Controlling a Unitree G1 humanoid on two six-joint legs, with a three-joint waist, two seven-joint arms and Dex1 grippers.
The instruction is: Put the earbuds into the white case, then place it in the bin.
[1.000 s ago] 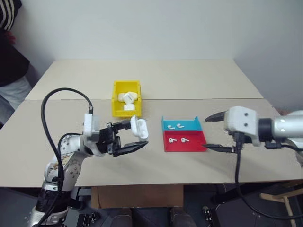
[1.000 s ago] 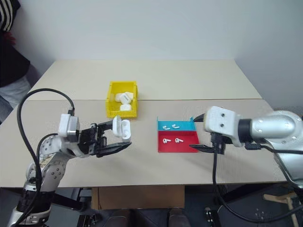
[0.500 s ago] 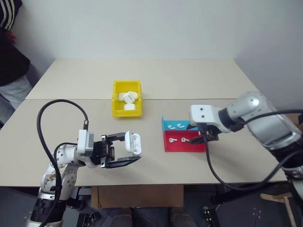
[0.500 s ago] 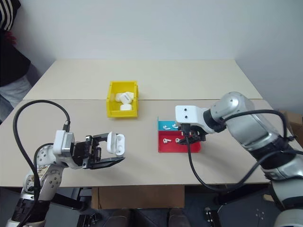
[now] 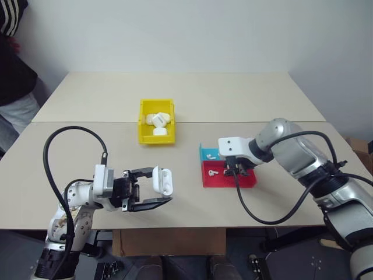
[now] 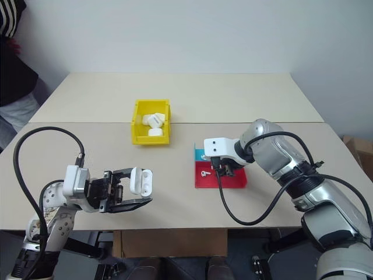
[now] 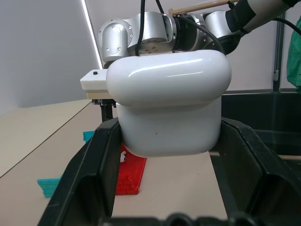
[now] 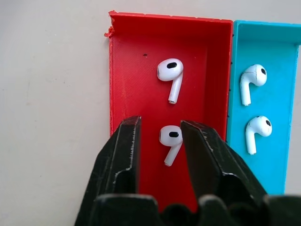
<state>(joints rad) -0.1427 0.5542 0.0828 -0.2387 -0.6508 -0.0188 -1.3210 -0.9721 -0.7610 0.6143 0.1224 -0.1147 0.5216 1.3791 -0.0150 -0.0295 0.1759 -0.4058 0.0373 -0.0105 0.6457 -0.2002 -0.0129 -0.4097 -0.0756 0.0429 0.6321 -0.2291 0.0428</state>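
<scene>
The white case (image 5: 164, 181) is pinched between the fingers of the left end effector (image 5: 152, 185), held above the near-left part of the tabletop (image 5: 192, 96) with its lid flipped up. Over at 3 o'clock from it, the right end effector (image 8: 160, 141) is pointed down into the red tray (image 8: 136, 75), its fingers part-way spread and set either side of one earbud (image 8: 170, 141); whether that earbud is touched by the pads cannot be told. A second earbud (image 8: 170, 77) is seen lying in the same red tray just beyond the fingertips, at 12 o'clock from the first in the wrist view. Two more earbuds (image 8: 254, 84) are lying in the blue tray (image 8: 282, 155), which sits touching the red one. The yellow bin (image 5: 155, 123) is found at 12 o'clock from the held case, well apart from it, with white cases (image 5: 157, 120) already inside.
</scene>
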